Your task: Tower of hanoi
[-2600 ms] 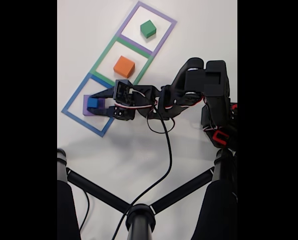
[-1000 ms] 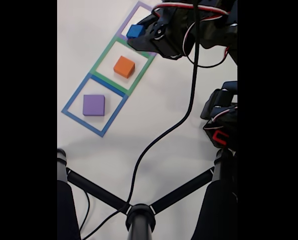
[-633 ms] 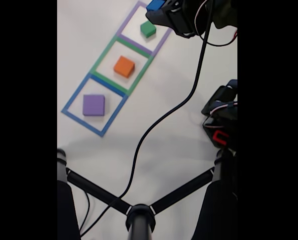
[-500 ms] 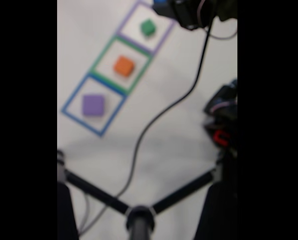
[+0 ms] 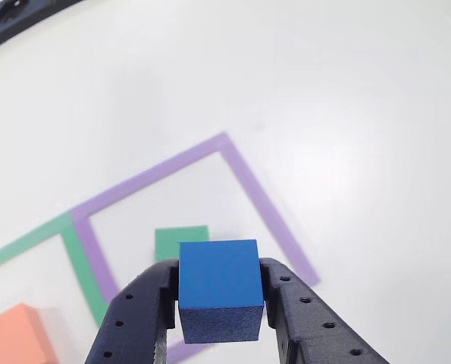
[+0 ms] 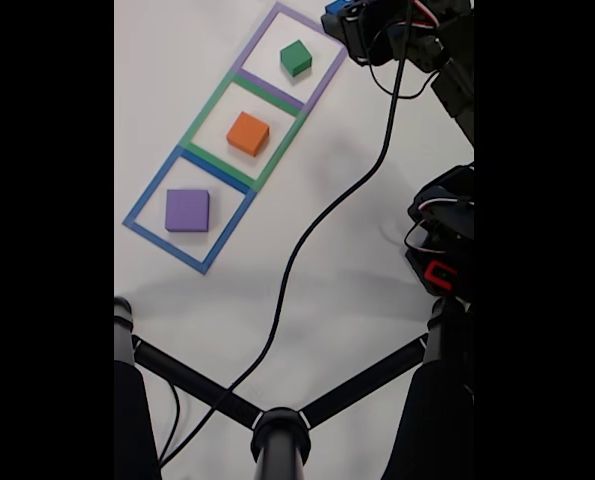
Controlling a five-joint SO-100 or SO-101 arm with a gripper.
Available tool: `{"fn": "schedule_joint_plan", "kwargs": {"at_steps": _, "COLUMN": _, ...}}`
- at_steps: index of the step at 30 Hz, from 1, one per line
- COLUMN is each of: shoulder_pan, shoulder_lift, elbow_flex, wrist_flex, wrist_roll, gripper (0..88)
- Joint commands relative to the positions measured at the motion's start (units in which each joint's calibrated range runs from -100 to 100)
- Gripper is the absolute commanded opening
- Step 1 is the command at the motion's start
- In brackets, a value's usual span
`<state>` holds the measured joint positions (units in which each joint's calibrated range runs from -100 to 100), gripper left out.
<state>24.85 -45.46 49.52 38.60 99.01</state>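
My gripper [image 5: 220,303] is shut on the small dark blue cube [image 5: 219,290], held in the air above the purple-outlined square. In the fixed view the gripper [image 6: 343,16] holds the blue cube [image 6: 338,9] near the top edge, just right of that square. The green cube [image 6: 296,57] sits inside the purple outline, and it shows partly behind the blue cube [image 5: 181,242] in the other view. The orange cube [image 6: 248,133] rests in the green outline, and the purple cube [image 6: 187,210] in the blue outline.
A black cable [image 6: 307,235] trails from the arm across the white table. The arm's base [image 6: 442,245] stands at the right. A black three-legged stand [image 6: 277,425] spans the bottom of the fixed view. A black strip [image 5: 13,19] lies at the far top left.
The gripper took the blue cube off the purple cube, lifted it and carried it up past the orange and green cubes to the top right of the purple outline.
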Motion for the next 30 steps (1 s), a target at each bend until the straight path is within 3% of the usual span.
{"fn": "schedule_joint_plan", "kwargs": {"at_steps": 1, "shoulder_pan": 1.34, "shoulder_lift": -0.05, "elbow_flex": 10.86, "wrist_flex": -20.84, "wrist_roll": 0.99, "gripper": 3.6}}
{"fn": "schedule_joint_plan", "kwargs": {"at_steps": 10, "shoulder_pan": -0.26, "shoulder_lift": 12.61, "elbow_flex": 21.13, "wrist_flex": -49.41, "wrist_roll": 0.99, "gripper": 3.7}}
{"fn": "schedule_joint_plan", "kwargs": {"at_steps": 19, "shoulder_pan": -1.40, "shoulder_lift": 28.88, "elbow_flex": 22.58, "wrist_flex": -70.45, "wrist_roll": 0.99, "gripper": 3.8}}
{"fn": "schedule_joint_plan", "kwargs": {"at_steps": 30, "shoulder_pan": -2.70, "shoulder_lift": 43.22, "elbow_flex": 22.13, "wrist_flex": -85.75, "wrist_roll": 0.99, "gripper": 3.8}}
